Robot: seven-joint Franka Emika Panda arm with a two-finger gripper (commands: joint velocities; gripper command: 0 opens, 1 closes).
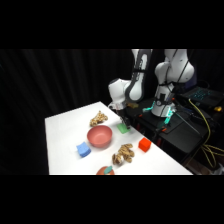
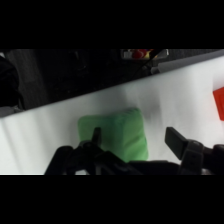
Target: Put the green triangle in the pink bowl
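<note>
The green triangle (image 1: 122, 128) lies on the white table near its far edge, just right of the pink bowl (image 1: 99, 136). My gripper (image 1: 124, 121) is low over the block. In the wrist view the green triangle (image 2: 120, 134) fills the centre, and my gripper (image 2: 135, 136) is open around it. One fingertip (image 2: 96, 134) overlaps the block's left part and the other fingertip (image 2: 175, 137) stands apart on its right. The pink bowl is out of the wrist view and holds nothing that I can see.
A blue block (image 1: 83, 149) sits left of the bowl and a red block (image 1: 144, 145) to its right, also seen as the red block (image 2: 219, 102). Tan lumpy clusters (image 1: 98, 118) lie behind the bowl and in front of it (image 1: 123, 153). The table's far edge (image 2: 75, 100) runs close behind the green block.
</note>
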